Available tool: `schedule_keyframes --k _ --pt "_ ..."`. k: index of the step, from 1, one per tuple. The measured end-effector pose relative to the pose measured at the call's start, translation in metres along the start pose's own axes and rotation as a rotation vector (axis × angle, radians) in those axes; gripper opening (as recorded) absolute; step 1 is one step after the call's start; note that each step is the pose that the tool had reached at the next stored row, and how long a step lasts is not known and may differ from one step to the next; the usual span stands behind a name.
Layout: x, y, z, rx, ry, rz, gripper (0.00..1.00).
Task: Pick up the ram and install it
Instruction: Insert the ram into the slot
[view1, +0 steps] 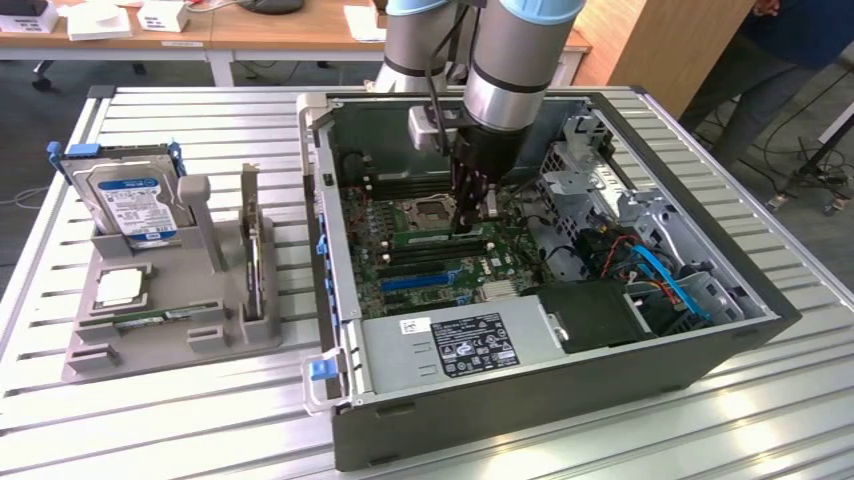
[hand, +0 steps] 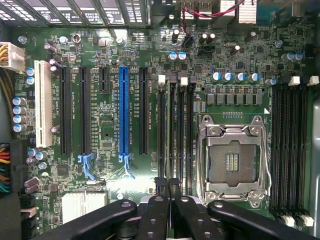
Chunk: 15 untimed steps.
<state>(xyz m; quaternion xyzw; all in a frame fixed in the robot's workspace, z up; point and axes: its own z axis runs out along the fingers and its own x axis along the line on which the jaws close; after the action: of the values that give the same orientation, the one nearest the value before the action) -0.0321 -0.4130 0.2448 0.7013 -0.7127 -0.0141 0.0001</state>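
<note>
— What do I have here?
— You have the open computer case (view1: 534, 420) on the slatted table (view1: 200, 420). Your arm (view1: 514, 60) reaches down into it, over the motherboard (hand: 110, 130).
— And the claw?
— Your gripper (view1: 470, 225) has its jaws drawn together at the memory slots beside the CPU socket (hand: 232, 160). The ram (view1: 424, 240) stands on edge in a slot right under it. You cannot tell whether it is pinched. Another green stick (view1: 144, 320) lies in the grey holder (view1: 174, 345) outside the case.
</note>
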Motion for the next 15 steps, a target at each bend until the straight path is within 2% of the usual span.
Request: schedule_keyframes --k 15 --pt "0.0005 0.0000 0.0041 0.0001 -0.0005 0.000 0.11"
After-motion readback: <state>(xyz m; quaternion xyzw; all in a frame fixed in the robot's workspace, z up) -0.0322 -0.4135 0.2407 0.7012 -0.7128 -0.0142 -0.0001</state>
